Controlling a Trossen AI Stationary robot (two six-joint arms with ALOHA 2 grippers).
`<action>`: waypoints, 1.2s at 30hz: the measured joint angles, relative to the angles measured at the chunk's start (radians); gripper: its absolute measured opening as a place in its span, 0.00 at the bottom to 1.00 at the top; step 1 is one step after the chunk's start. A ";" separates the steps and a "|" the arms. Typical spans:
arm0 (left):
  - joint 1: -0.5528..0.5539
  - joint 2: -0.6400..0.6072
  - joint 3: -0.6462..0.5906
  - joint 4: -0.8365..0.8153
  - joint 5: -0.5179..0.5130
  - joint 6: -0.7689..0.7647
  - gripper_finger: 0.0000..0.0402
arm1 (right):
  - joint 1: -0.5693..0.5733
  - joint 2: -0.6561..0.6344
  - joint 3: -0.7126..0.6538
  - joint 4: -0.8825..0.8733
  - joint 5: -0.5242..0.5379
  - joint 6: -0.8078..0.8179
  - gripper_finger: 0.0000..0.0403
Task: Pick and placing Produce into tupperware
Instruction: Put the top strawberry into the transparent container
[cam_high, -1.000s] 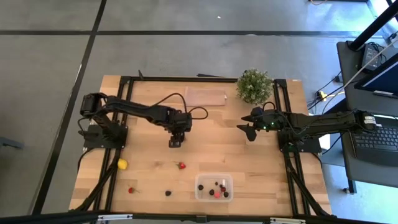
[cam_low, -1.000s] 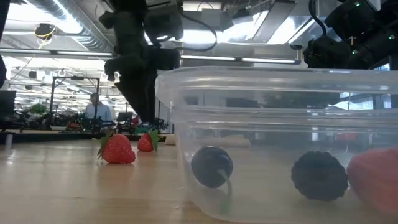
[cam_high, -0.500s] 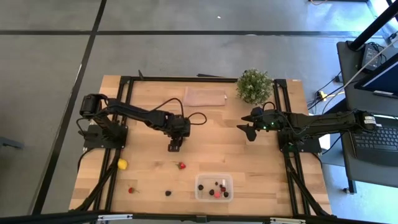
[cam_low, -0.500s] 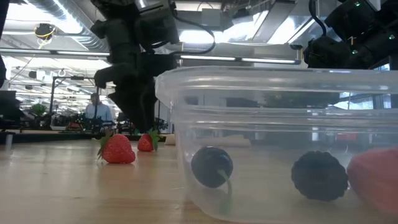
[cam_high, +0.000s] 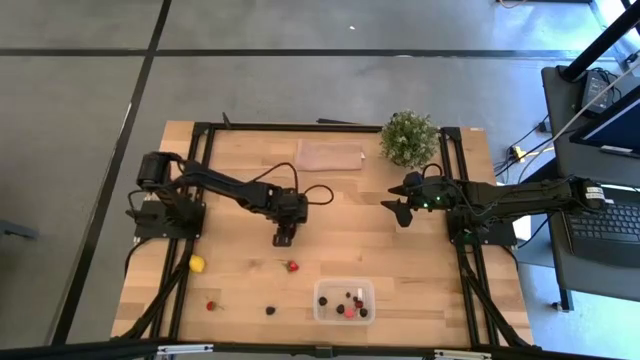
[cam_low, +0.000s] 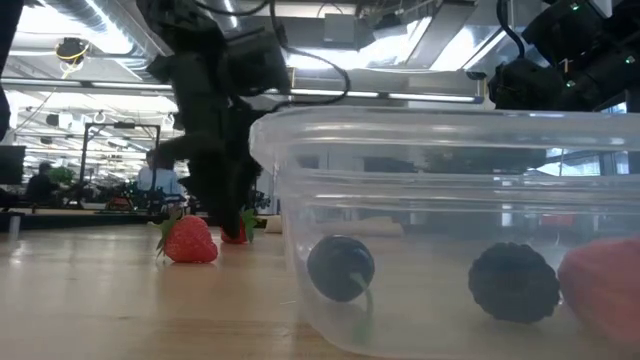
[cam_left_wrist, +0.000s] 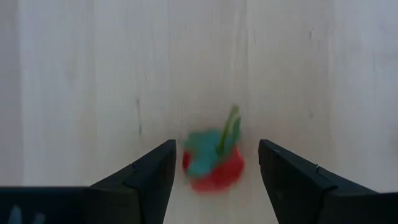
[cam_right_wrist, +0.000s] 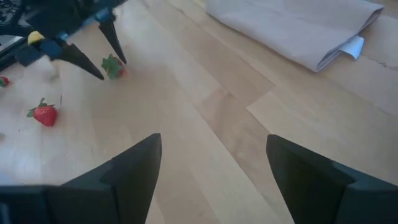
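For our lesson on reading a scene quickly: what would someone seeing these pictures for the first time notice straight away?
The left tool hangs open above a small red strawberry with a green stalk near the middle of the pale wooden table. At the near edge, a clear plastic rectangular tub already holds dark berries and red fruit. The right tool waits open beside a bushy green potted plant.

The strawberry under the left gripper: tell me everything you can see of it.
The strawberry is a small red fruit with a green leafy cap and a thin green stem. It lies alone on the bare wooden table, near the middle, away from the clear tub. The left gripper hangs above it with fingers open on either side, not touching it.
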 joint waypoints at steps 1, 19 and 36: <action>-0.001 0.012 0.000 0.003 0.000 0.000 0.55 | -0.001 0.000 0.000 -0.002 0.000 0.000 0.72; -0.008 0.059 0.004 0.013 0.018 0.001 0.41 | -0.006 0.007 0.000 -0.016 0.010 0.000 0.72; -0.007 0.072 0.084 -0.058 0.008 -0.021 0.33 | -0.006 0.007 0.000 -0.020 0.008 0.000 0.72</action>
